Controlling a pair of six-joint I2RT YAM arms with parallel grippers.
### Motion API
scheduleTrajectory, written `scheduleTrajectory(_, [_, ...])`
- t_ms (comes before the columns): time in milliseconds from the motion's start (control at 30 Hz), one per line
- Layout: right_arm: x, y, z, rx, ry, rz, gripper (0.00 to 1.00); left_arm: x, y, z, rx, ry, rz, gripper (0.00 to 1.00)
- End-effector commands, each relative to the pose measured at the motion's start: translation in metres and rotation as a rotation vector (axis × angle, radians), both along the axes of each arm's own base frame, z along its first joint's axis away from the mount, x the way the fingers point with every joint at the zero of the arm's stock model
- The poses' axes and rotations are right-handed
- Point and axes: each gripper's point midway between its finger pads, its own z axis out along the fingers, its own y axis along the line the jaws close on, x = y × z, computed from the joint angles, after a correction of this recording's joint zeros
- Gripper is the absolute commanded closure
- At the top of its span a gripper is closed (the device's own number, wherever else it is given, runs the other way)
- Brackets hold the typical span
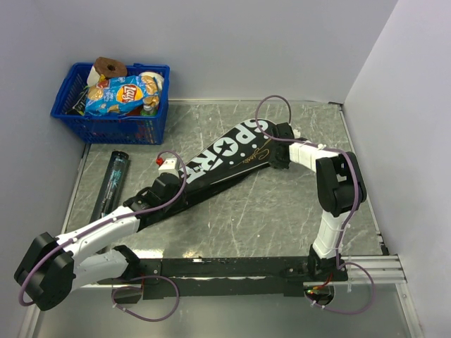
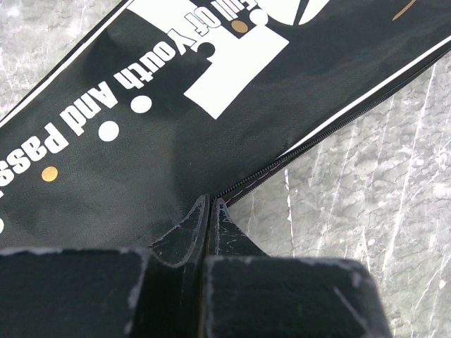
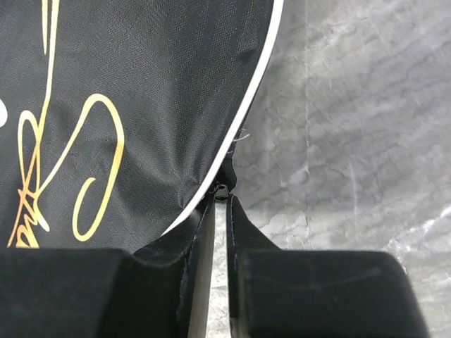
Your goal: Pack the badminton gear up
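My right gripper (image 3: 222,191) is pinching the white-piped rim of the black fabric racket-shaped SPORT bag (image 1: 211,165), maybe the zip pull. My left gripper (image 2: 210,203) is squeezed together on its zipper seam.

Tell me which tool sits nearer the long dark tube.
Left. The left tool pinches the narrow part of the bag, just right of the tube in the top view. The right tool grips the bag's wide end, much farther off.

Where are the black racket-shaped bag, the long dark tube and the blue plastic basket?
Black racket-shaped bag (image 1: 211,160), top external view, its lettered face.
Long dark tube (image 1: 110,183), top external view, its middle.
Blue plastic basket (image 1: 116,130), top external view, its front wall.
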Motion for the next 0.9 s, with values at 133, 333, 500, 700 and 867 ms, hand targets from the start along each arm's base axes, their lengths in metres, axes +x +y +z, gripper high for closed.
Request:
scheduleTrajectory(133, [0.02,0.003,0.014,0.025,-0.078,0.034,1.0,0.003,-0.003,0.002,-0.019,-0.014,-0.005,0.99])
scheduleTrajectory(333, [0.014,0.017,0.017,0.051,-0.087,0.085,1.0,0.004,-0.009,0.003,-0.025,-0.011,-0.029,0.99])
scheduleTrajectory(500, [0.0,0.032,0.014,0.09,-0.07,0.141,1.0,0.004,-0.011,0.002,-0.024,-0.005,-0.038,0.99])
scheduleTrajectory(700, [-0.008,0.028,0.023,0.081,-0.081,0.154,0.74,0.004,-0.012,0.002,-0.028,-0.005,-0.045,0.99])
scheduleTrajectory(867, [-0.006,0.019,0.031,0.028,-0.084,0.137,0.6,0.004,-0.013,0.001,-0.028,-0.003,-0.048,0.99])
